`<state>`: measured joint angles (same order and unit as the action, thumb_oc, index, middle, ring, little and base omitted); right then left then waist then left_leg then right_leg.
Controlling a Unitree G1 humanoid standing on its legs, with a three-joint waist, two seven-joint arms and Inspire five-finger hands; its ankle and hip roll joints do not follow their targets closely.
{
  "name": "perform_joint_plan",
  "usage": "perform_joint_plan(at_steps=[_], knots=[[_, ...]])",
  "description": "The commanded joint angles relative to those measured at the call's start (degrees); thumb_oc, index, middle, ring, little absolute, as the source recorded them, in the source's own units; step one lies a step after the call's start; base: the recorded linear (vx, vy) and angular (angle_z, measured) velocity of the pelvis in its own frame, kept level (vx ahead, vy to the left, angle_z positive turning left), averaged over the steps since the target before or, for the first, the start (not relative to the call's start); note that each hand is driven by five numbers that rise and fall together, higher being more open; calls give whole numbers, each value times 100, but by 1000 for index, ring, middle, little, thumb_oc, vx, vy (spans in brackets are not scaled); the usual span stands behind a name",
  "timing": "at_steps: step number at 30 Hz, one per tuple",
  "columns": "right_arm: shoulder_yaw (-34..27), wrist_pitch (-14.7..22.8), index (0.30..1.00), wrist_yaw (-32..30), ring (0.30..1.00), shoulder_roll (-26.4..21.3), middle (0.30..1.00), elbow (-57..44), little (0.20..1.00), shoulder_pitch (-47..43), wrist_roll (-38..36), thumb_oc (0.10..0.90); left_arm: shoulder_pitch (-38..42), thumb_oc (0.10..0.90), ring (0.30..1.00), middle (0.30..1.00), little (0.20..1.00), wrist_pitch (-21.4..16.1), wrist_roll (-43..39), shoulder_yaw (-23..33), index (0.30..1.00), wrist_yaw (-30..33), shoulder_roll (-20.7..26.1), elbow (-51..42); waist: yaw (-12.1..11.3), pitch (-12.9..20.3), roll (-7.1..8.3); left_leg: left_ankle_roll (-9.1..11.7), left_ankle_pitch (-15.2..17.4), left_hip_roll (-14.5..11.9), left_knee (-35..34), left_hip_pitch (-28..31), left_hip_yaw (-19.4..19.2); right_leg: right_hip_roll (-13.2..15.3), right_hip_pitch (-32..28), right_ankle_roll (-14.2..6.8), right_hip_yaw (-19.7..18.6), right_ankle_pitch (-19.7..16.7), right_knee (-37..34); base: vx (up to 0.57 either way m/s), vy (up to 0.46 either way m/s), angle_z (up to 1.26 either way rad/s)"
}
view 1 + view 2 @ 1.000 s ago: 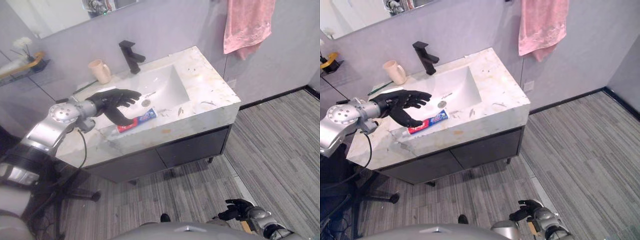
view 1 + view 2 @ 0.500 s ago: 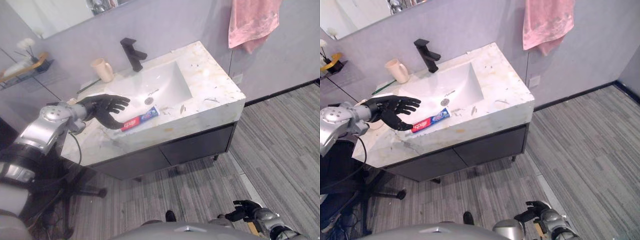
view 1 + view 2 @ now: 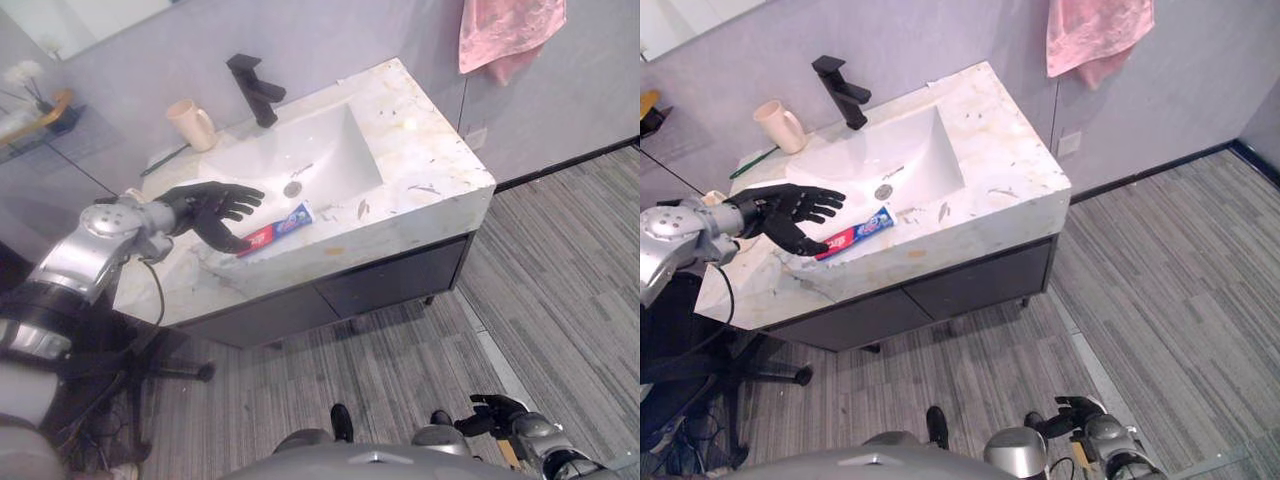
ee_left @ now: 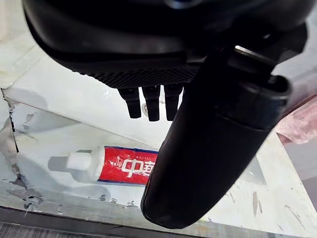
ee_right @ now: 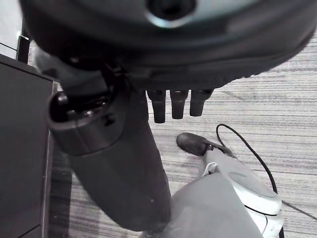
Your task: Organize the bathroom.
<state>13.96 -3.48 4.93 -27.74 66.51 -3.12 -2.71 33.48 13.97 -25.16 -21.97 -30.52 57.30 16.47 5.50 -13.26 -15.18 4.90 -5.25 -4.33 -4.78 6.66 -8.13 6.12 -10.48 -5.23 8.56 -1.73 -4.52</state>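
The left hand (image 3: pixel 213 208) hangs over the front left part of the vanity top (image 3: pixel 440 170), fingers spread and straight, thumb pointing down toward the capped end of the toothpaste tube (image 3: pixel 276 229), holding nothing. The tube lies flat on the front rim of the countertop, just in front of the sink basin (image 3: pixel 300 160) and close to the front edge, its white cap toward the hand. In the left wrist view the thumb sits above the tube's middle, with the fingers reaching past it toward the basin. The right hand (image 3: pixel 495 412) hangs low by the floor, away from the vanity, fingers nearly fully open, holding nothing. The cup (image 3: pixel 191 124) stands at the back left corner beside the black faucet (image 3: pixel 254 88). The risk I see is the narrow ledge — a closing grip that catches only the cap could skid the slick tube over the front edge or into the basin, and a flat tube gives the fingers little to get under.
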Motion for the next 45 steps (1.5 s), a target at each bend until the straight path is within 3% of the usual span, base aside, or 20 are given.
perform_joint_plan(at_steps=[1,28,45], knots=[[92,-46,900,7,900,-285,900,-143,900,319,-9,800,761,800,900,900,900,-92,-178,607,900,235,486,-28,67,255,117,257,-331,-321,556,-461,-166,303,540,-96,35,478,736,0,0,0],[-130,112,900,-194,900,-478,900,-709,900,308,-241,800,580,800,900,900,900,70,238,517,900,334,342,-277,67,56,45,223,-295,-178,628,-625,-62,418,705,-100,111,446,862,-3,2,0],[-162,37,900,-323,900,-528,900,-1029,900,179,-328,800,556,800,900,900,900,163,625,388,900,-103,351,-250,84,-129,76,188,-235,-114,636,-707,-60,462,835,-124,91,383,888,-26,1,0]])
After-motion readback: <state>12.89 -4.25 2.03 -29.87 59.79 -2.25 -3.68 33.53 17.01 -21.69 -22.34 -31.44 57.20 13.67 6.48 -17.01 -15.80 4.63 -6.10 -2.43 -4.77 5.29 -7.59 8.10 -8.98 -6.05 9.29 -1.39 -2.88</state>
